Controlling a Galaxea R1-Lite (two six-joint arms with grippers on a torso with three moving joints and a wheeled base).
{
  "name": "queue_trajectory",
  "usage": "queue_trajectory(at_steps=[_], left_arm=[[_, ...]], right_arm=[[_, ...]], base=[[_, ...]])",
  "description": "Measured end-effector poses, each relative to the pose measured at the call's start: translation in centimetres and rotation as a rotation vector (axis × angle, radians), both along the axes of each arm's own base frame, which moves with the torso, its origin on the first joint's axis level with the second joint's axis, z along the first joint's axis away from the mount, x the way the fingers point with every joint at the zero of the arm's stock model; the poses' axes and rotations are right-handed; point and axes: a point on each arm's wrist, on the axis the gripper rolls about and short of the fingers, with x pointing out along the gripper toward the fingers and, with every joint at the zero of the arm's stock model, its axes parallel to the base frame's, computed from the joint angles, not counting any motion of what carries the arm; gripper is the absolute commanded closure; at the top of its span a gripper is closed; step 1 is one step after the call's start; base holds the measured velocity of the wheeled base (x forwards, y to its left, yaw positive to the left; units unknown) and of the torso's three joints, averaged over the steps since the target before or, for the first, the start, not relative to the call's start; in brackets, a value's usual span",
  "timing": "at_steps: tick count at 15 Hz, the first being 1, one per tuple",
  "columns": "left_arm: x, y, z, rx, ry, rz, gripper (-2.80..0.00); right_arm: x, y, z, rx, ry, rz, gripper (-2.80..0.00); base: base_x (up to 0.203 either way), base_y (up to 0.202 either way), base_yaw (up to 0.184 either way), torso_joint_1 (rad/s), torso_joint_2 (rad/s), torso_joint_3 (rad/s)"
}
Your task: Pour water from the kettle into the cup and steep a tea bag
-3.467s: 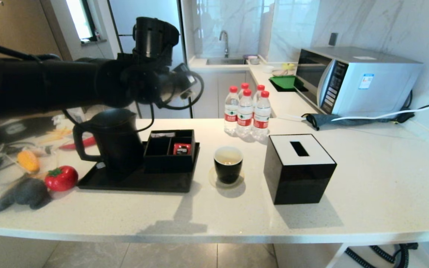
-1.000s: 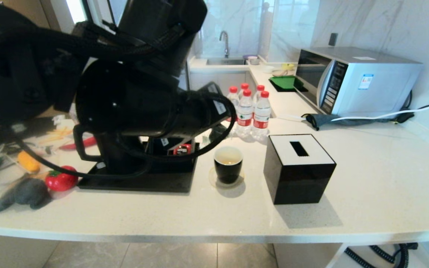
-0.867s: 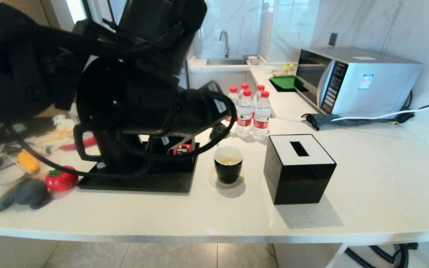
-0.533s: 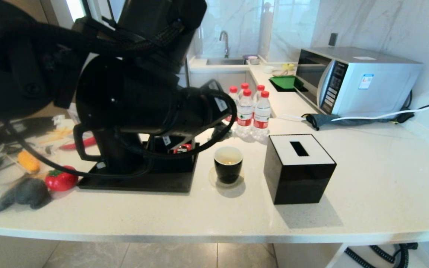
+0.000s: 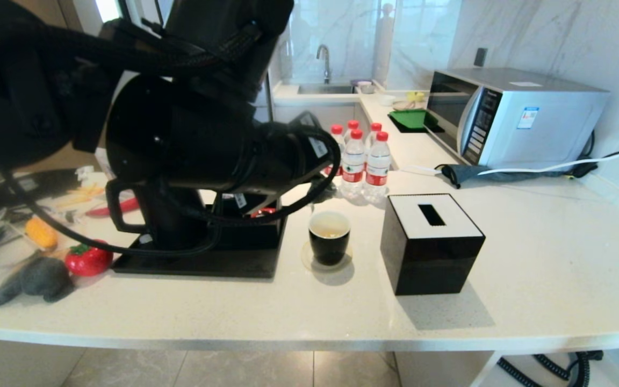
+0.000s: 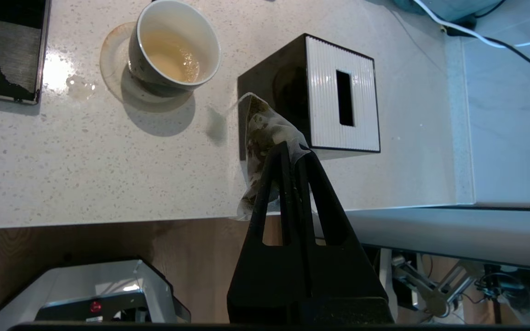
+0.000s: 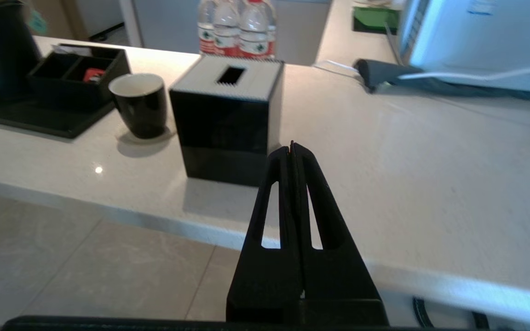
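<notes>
The tea bag is pinched in the left tool, held above the desk. The cup, holding pale water, is seen toward 11 o'clock from it. The right tool is closed, empty.

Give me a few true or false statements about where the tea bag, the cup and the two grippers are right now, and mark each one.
1. The left gripper is shut on the tea bag. True.
2. The tea bag sits inside the cup. False: it hangs in the air, apart from the cup.
3. The cup holds pale liquid. True.
4. The right gripper holds the kettle. False: it is shut on nothing, off the counter's front edge.
5. The cup stands between the black tray and the tissue box. True.
</notes>
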Motion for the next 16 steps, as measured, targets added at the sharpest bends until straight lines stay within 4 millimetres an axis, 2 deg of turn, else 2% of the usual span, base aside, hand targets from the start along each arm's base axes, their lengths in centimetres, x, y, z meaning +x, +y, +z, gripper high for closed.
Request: queue_trajectory(at_steps=[2, 5, 9, 12, 15, 16], left_arm=[[0.1, 0.3, 0.1, 0.006, 0.012, 0.003, 0.00], [0.5, 0.7, 0.5, -0.022, 0.029, 0.018, 0.00], [0.8, 1.0, 0.5, -0.027, 0.027, 0.031, 0.00], [0.9, 0.9, 0.5, -0.027, 0.028, 0.032, 0.00], [1.0, 0.9, 0.4, -0.026, 0.028, 0.034, 0.00], [1.1, 0.9, 0.4, -0.025, 0.029, 0.036, 0.00]], right_arm=[[2.5, 0.4, 1.9, -0.003, 0.011, 0.056, 0.00], [7.4, 1.4, 3.9, -0.012, 0.032, 0.162, 0.00], [14.6, 3.4, 4.8, -0.017, 0.048, 0.320, 0.00], [19.4, 6.3, 4.5, -0.019, 0.041, 0.438, 0.00], [22.6, 10.3, 4.1, -0.020, 0.038, 0.564, 0.00], [23.3, 11.5, 3.9, -0.021, 0.046, 0.596, -2.80]], base=[[0.000, 0.000, 0.000, 0.000, 0.00, 0.000], [0.000, 0.000, 0.000, 0.000, 0.00, 0.000], [0.000, 0.000, 0.000, 0.000, 0.00, 0.000], [0.000, 0.000, 0.000, 0.000, 0.00, 0.000], [0.000, 0.000, 0.000, 0.000, 0.00, 0.000], [0.000, 0.000, 0.000, 0.000, 0.00, 0.000]])
